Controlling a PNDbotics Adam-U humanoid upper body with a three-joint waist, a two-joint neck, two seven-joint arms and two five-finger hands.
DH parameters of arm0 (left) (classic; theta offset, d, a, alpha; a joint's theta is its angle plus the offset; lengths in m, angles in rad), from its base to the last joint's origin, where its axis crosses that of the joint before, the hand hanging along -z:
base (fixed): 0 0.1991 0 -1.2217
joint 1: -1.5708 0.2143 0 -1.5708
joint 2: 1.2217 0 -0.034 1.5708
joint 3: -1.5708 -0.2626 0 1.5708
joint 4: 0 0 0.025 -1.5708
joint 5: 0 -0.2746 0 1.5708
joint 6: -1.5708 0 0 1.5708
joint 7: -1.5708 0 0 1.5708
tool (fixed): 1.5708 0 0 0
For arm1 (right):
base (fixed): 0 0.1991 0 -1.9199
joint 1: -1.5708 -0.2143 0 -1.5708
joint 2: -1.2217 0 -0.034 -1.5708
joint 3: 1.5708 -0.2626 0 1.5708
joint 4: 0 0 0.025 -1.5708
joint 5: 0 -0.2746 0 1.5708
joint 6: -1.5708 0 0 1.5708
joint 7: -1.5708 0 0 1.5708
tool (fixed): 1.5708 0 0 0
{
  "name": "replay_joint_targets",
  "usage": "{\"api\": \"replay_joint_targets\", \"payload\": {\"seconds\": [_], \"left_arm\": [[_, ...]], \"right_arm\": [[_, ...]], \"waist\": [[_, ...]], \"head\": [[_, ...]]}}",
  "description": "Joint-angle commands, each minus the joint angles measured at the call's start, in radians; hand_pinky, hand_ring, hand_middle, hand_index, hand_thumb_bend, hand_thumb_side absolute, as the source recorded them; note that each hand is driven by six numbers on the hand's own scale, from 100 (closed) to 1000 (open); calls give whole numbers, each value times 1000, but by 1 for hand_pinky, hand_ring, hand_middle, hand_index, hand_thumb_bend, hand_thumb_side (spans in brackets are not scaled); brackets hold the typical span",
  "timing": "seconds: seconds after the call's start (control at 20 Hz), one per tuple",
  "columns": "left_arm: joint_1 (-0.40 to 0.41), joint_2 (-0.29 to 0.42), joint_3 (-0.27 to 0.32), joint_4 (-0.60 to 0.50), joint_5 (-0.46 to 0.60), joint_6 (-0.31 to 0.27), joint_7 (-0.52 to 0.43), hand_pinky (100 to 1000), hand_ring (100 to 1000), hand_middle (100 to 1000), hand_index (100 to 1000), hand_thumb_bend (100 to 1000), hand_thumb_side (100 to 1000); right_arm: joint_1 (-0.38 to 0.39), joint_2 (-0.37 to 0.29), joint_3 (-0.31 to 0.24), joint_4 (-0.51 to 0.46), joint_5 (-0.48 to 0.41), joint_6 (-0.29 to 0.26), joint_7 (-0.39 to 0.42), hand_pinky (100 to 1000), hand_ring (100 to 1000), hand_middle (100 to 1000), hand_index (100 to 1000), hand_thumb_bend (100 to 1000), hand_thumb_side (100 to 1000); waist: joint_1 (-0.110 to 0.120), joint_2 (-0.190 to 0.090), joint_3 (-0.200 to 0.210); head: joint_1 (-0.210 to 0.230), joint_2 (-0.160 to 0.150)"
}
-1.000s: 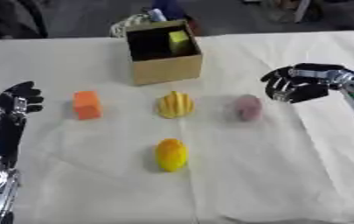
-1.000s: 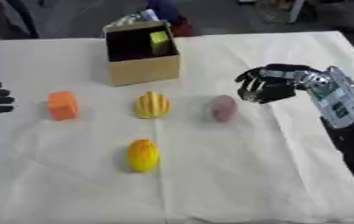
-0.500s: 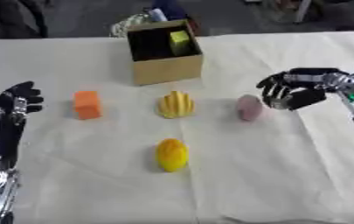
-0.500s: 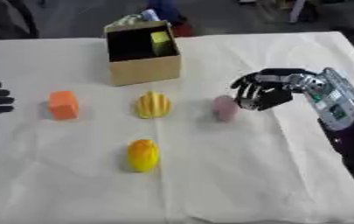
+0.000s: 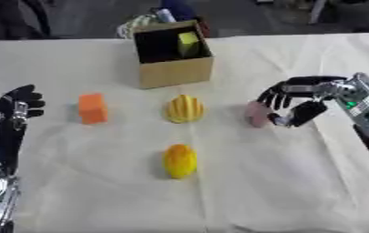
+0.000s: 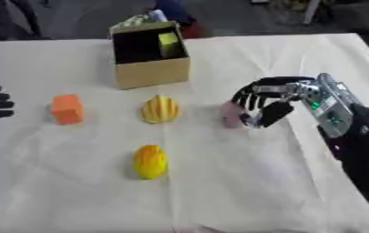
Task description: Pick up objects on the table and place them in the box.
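While the right hand (image 6: 269,103) reaches in from three o'clock, its fingers (image 6: 249,96) hang curved and spread above and just beside the pink object (image 6: 232,114), with the thumb low near the cloth; whether any of them touches the object cannot be told, and nothing is pinched. That pink object is a small rounded lump on the white tablecloth (image 5: 283,182), its long axis running roughly twelve to six o'clock. At its nine o'clock, near the table's middle, sits a yellow ridged croissant (image 5: 185,108), lying with its length running nine to three o'clock. Further toward nine o'clock lies an orange block (image 5: 92,108), upright, its long axis also twelve to six. At six o'clock from the ridged croissant, well apart from it, rests a yellow-orange oval fruit (image 5: 179,160), its length running twelve to six with a slight lean. The cardboard box (image 5: 176,72) stands at twelve o'clock from the ridged croissant, open at the top, dark inside, with a yellow-green object (image 5: 189,43) leaning against its far right inner wall. The left hand (image 5: 20,105) shows at the nine o'clock edge, fingers pointing toward three o'clock and relaxed, holding nothing, well apart from the orange block.
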Motion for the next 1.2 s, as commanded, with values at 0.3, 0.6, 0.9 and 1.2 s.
{"api": "replay_joint_targets", "payload": {"seconds": [0.3,0.6,0.9,1.2], "left_arm": [[-9,16,3,-15,-5,-2,-3,689,682,640,789,100,814],[-9,16,3,-14,-4,-1,-3,689,681,639,788,100,814],[-9,15,2,-14,-4,-1,-3,689,681,639,788,100,815],[-8,14,3,-13,-3,0,-2,689,681,638,788,100,817]], "right_arm": [[-35,21,-11,33,113,-21,-89,739,743,741,873,100,363],[-52,50,-4,48,309,-44,-163,758,733,697,833,235,239],[-65,81,-8,78,501,-63,-269,756,694,602,725,371,100],[-70,97,-16,85,632,-55,-447,733,644,535,504,402,100]], "waist": [[-6,-21,1],[-4,-22,3],[-4,-23,3],[-4,-22,4]], "head": [[-7,5],[-11,5],[-13,5],[-13,5]]}}
